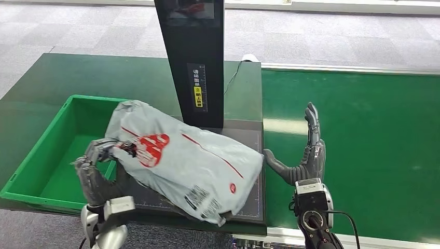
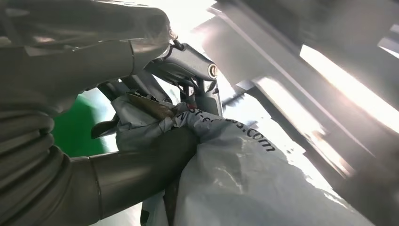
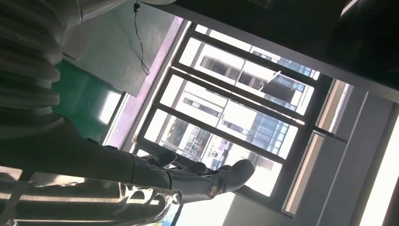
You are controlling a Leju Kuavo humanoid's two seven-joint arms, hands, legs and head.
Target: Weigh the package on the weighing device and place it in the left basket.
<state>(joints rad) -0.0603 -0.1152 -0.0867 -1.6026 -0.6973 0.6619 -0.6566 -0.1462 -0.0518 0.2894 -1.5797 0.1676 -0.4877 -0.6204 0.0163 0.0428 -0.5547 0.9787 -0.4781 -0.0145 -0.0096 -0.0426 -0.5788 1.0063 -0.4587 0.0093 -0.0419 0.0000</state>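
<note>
Fingers [image 1: 101, 149] of the robot's left hand [image 1: 98, 174] were curled around the near-left edge of a grey plastic mailing bag [image 1: 187, 161], gripping it. In the left wrist view the same hand [image 2: 155, 113] pinched crumpled grey plastic between its thumb and darker fingers, with black printed lettering on the bag [image 2: 244, 165] just beyond the grip. The bag carried a red logo and a thin red line, and a printed label sat near its near edge. It lay tilted across two things at once: its right and near part rested on the dark flat scale [image 1: 257, 155], while its far-left end reached over the right rim of the green basket [image 1: 36, 155]. The basket sat on the left side of a dark green table [image 1: 104, 72]. A tall black post [image 1: 192, 57] with a yellow sticker rose from the far side of the scale, just behind the bag. The right hand [image 1: 306, 155] stood just to the right of the scale, fingers straight, spread and pointing upward, holding nothing, its thumb reaching toward the bag's right edge. To the right stretched a brighter green belt [image 1: 363, 145]. Grey floor [image 1: 78, 31] lay beyond the table.
</note>
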